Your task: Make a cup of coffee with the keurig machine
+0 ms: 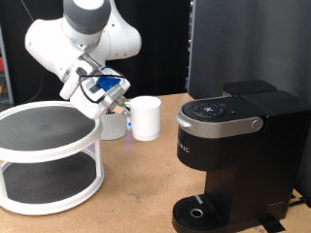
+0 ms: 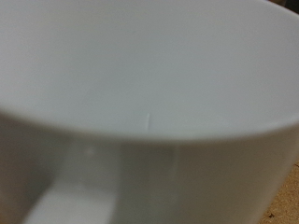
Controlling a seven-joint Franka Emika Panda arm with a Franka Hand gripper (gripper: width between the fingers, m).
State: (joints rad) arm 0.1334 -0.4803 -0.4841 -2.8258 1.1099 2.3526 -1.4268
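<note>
The white cup (image 1: pixel 147 117) is near the middle of the wooden table, to the exterior view's left of the black keurig machine (image 1: pixel 233 146). My gripper (image 1: pixel 120 101) is right against the cup's left side, on the handle side, tilted down towards it. In the wrist view the cup (image 2: pixel 149 84) fills the frame, blurred and very close, with its handle (image 2: pixel 79 201) at one edge. No fingers show there. The keurig's lid is down and its drip tray (image 1: pixel 199 212) has nothing on it.
A white two-tier round shelf (image 1: pixel 49 155) with dark mats stands at the exterior view's left, close beside the arm. A dark panel stands behind the keurig. Bare wooden table (image 1: pixel 136 184) lies between the shelf and the machine.
</note>
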